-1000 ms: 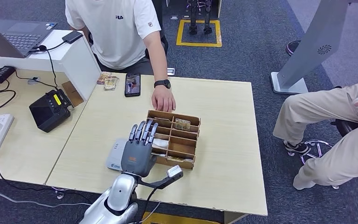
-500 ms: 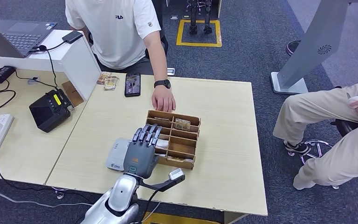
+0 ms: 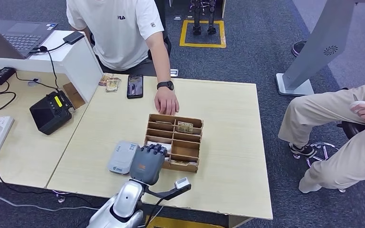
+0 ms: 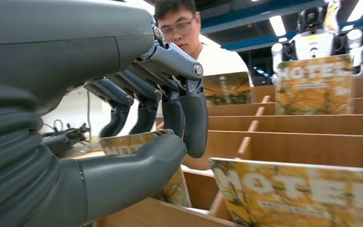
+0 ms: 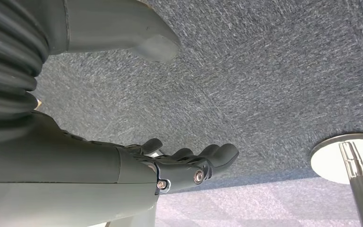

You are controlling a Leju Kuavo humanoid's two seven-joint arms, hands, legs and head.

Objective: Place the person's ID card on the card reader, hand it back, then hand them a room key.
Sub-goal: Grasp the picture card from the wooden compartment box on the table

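Nearest, the left hand (image 3: 147, 164) is bent down over the near-left corner of the wooden card tray (image 3: 194, 142). In the left wrist view its fingers (image 4: 189, 118) and thumb are closing round a room key card (image 4: 168, 182) printed "HOTEL", standing on edge in a near compartment; whether they have actually pinched it I cannot tell. Another such card (image 4: 293, 194) stands in the next slot beside it, and one more (image 4: 314, 82) at the tray's far side. The card looks thin, stiff, light and glossy, so it may slip; the best hold seems to be the upper edge above the divider, pinched flat between thumb and fingers. Just left of the tray lies the grey card reader (image 3: 122, 156) on the bench (image 3: 228, 142). Beyond the tray a person's hand (image 3: 166, 100) rests on the bench. The right hand (image 5: 189, 165) hangs over carpet, fingers open and nearly straight, holding nothing.
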